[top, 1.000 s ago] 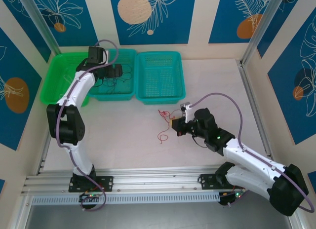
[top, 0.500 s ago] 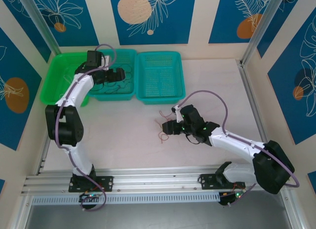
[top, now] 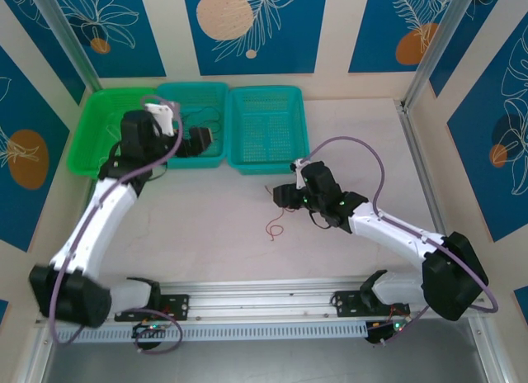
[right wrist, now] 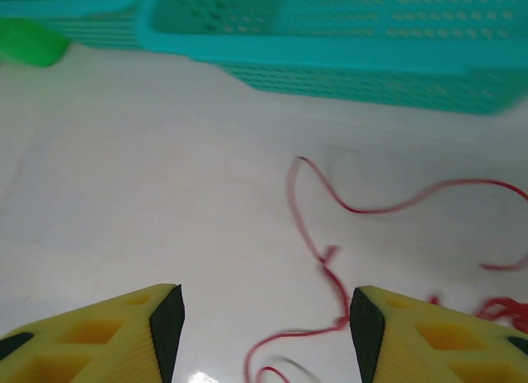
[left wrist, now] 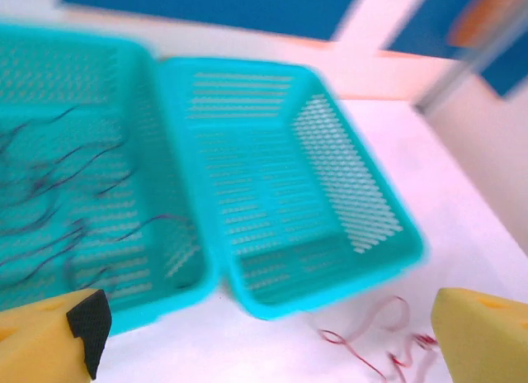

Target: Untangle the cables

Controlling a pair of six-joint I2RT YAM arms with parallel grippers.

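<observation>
The cables lie in three places: dark strands [left wrist: 49,201] are heaped in the middle teal basket [top: 194,87] at upper left, the red cable [right wrist: 318,234] curls loose on the surface [top: 206,226] at mid-frame, and a whitish one lies in the green basket.

On the left, the arm has swung back and higher than a second ago. Its tool [left wrist: 264,329] now hangs near that basket's near rim, pads spread wide with nothing between them. The green basket [top: 95,127] sits further left, out of the way.

On the right, the other tool [right wrist: 262,321], which was pinched shut a moment ago, has parted and slid forward. It hovers just above the red cable, gripping nothing. That looks like a release: the red one still seems tangled, kinked and looped on itself.

The red cable appears to be the remaining work. The basket walls hem the dark strands in, and the empty teal basket [top: 268,90] stands just beyond the red cable.
</observation>
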